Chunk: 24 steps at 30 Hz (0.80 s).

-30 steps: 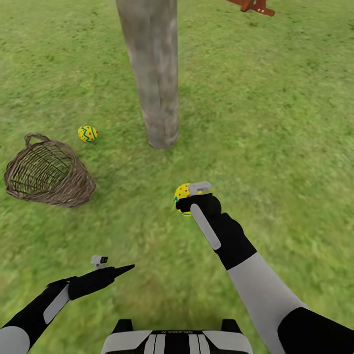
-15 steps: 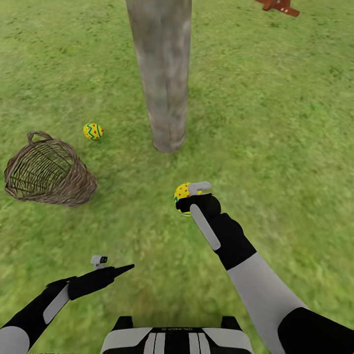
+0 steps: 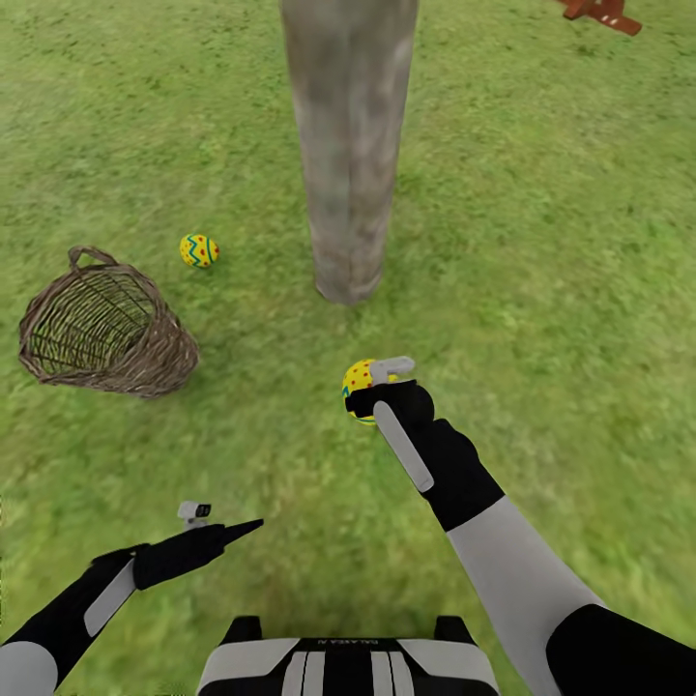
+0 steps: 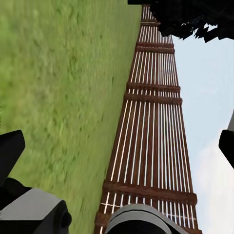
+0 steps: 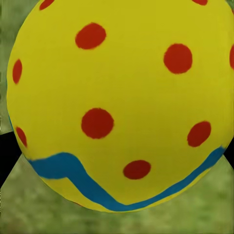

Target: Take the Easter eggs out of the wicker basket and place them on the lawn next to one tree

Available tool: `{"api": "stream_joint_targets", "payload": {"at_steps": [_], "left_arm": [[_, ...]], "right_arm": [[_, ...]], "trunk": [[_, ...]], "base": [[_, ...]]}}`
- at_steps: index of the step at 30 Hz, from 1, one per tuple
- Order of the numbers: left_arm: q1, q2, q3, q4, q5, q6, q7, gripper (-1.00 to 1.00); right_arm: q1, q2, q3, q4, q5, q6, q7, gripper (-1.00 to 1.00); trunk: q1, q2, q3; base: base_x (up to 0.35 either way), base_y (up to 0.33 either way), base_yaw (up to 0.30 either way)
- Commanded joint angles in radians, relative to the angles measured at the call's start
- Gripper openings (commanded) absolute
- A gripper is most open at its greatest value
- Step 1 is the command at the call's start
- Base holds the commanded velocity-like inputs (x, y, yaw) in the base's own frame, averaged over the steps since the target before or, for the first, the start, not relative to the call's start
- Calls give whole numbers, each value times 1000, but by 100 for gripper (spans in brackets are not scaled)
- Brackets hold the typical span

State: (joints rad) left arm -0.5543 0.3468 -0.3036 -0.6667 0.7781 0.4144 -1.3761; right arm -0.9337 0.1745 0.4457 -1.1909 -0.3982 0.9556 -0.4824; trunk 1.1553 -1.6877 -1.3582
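Right gripper [image 3: 372, 387] clasping an Easter egg [image 3: 358, 379] near tree [image 3: 350, 145], left gripper [image 3: 246, 528] seemingly parted, tipped wicker basket [image 3: 101, 329]

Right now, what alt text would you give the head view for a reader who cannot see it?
The right tool holds a dotted yellow egg above the lawn, short of a bare grey tree trunk. To the left, a wicker basket lies tipped on its side with a second egg on the grass beyond it; the left tool hangs low with nothing in it.
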Motion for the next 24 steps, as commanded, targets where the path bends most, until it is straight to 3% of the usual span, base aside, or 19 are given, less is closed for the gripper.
{"api": "stream_joint_targets", "payload": {"at_steps": [1,12,16,21,24], "left_arm": [[-1,2,-5,1,9,11,-1,100],[-1,3,-2,2,9,11,-1,100],[-1,1,-4,1,9,11,-1,100],[-1,0,-5,2,9,11,-1,100],[-1,0,-6,1,9,11,-1,100]], "right_arm": [[-1,0,1,-1,-10,2,-10,-100],[-1,0,-1,-23,-8,-2,-10,-100],[-19,0,-7,96,-7,-6,-4,-100],[-114,0,-9,294,-16,-102,6,-100],[-123,0,-9,316,-18,-144,8,-100]], "trunk": [[0,0,-2],[0,0,-11],[0,0,-11],[0,0,-11],[0,0,-11]], "base": [[15,-16,179],[1,-1,131],[0,0,1],[0,0,0],[0,0,0]]}}
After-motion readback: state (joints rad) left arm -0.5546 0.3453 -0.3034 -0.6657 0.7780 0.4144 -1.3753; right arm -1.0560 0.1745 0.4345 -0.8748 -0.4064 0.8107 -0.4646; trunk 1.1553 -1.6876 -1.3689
